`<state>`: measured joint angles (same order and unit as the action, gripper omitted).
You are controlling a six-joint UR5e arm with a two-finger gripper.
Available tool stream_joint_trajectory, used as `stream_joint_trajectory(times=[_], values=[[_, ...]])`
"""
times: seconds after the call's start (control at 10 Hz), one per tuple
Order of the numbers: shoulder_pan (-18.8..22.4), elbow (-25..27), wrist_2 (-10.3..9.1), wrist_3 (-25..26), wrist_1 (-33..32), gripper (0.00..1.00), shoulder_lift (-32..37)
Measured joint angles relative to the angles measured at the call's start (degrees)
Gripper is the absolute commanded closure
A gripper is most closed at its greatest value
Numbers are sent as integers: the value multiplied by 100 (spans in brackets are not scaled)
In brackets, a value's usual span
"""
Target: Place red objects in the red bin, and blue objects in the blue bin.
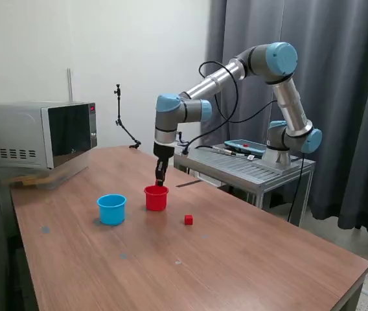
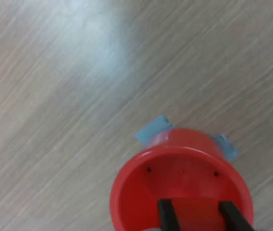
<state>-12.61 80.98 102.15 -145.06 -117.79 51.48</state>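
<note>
One small solid red cube [image 1: 188, 219] is sitting on the wooden table [image 1: 249, 259], near the round red plastic cup [image 1: 156, 197]. The two-finger gripper [image 1: 161, 179] is hanging over that cup's mouth, fingers [image 2: 165, 214] closed on a red block held between them. I'd lift straight clear of the rim before crossing. The light blue plastic cup [image 1: 111, 208] is standing beside, leaving bare tabletop around the cube.

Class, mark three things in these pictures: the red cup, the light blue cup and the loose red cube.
red cup [image 2: 127, 192], wrist view, on its inner wall.
light blue cup [image 1: 111, 212], exterior view, on its outer wall.
red cube [image 1: 188, 219], exterior view, on its facing side.
</note>
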Motion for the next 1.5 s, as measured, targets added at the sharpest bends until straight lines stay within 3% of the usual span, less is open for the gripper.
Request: stream_joint_trajectory(times=[0.5, 0.9, 1.0, 1.3, 1.5], values=[[-28, 34, 4, 45, 7, 0, 17], [69, 221, -32, 145, 29, 0, 434], [210, 355, -73, 219, 32, 0, 556], [580, 666, -482, 346, 43, 0, 697], [669, 794, -596, 358, 45, 0, 721]])
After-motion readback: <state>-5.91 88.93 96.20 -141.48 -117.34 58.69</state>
